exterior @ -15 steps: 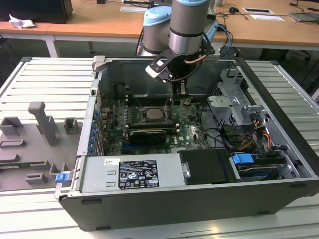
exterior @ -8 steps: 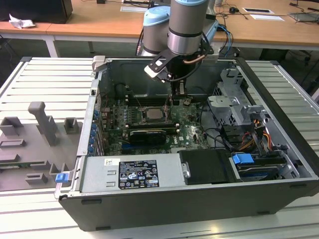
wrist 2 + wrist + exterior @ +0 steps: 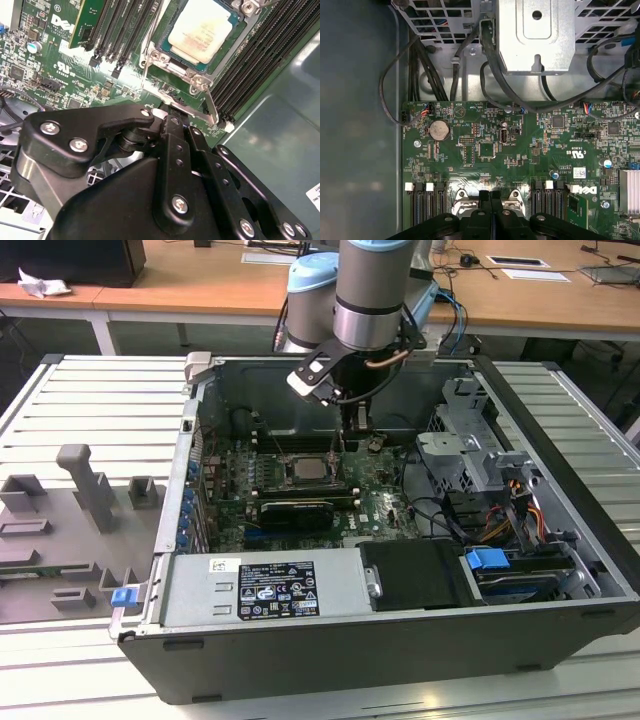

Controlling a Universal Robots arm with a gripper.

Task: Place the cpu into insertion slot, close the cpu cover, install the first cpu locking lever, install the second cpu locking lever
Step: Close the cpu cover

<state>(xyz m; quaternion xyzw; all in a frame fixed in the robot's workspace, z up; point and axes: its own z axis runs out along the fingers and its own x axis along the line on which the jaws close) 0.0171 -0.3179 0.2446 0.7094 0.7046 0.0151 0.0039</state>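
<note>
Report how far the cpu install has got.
Done: the cpu sits seated, with the cpu cover apparently down around it. In hand: the gripper, jaws shut, is at a locking lever beside it. Left: whether either lever is latched can't be told here.

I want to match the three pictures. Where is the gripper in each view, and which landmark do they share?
Exterior view: the gripper hangs inside the open computer case, close above the cpu.
Second wrist view: the gripper is in the foreground, with the cpu beyond its tips.
First wrist view: the gripper sits between two banks of memory slots.
Shared landmark: the black memory slots.
</note>
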